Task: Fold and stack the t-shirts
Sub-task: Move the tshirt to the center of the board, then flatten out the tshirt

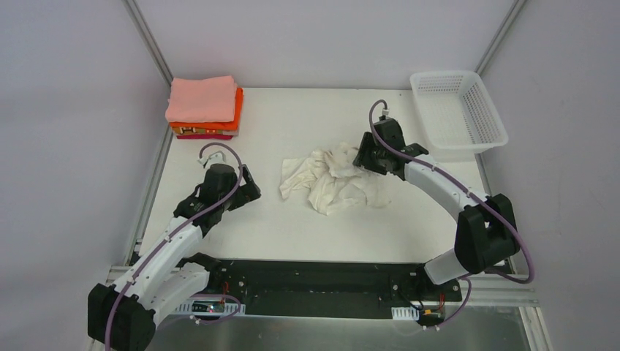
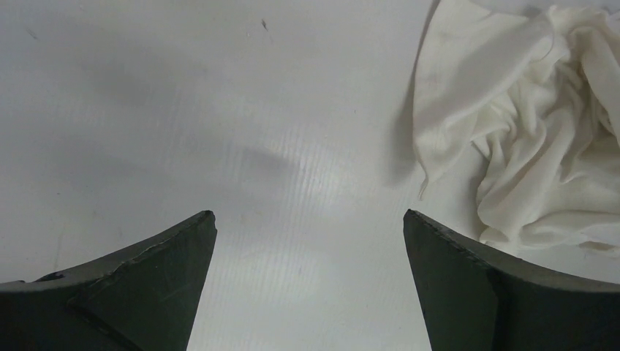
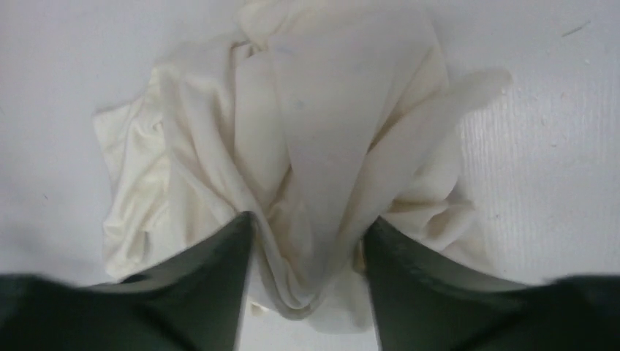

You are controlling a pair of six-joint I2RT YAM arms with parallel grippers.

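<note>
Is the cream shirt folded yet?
No, the cream shirt lies crumpled in a heap on the table between the two arms.

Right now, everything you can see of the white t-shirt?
The cream-white t-shirt is soft, thin cloth, crumpled in a wrinkled heap at the middle of the table, apart from the folded stack. Sleeves and collar can't be made out. A raised ridge of it runs between the parted fingers of the right pincer; whether it's gripped is unclear.

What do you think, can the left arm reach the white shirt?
Probably yes. The left arm sits close beside the white shirt, jaws open, and only table surface lies between them.
</note>
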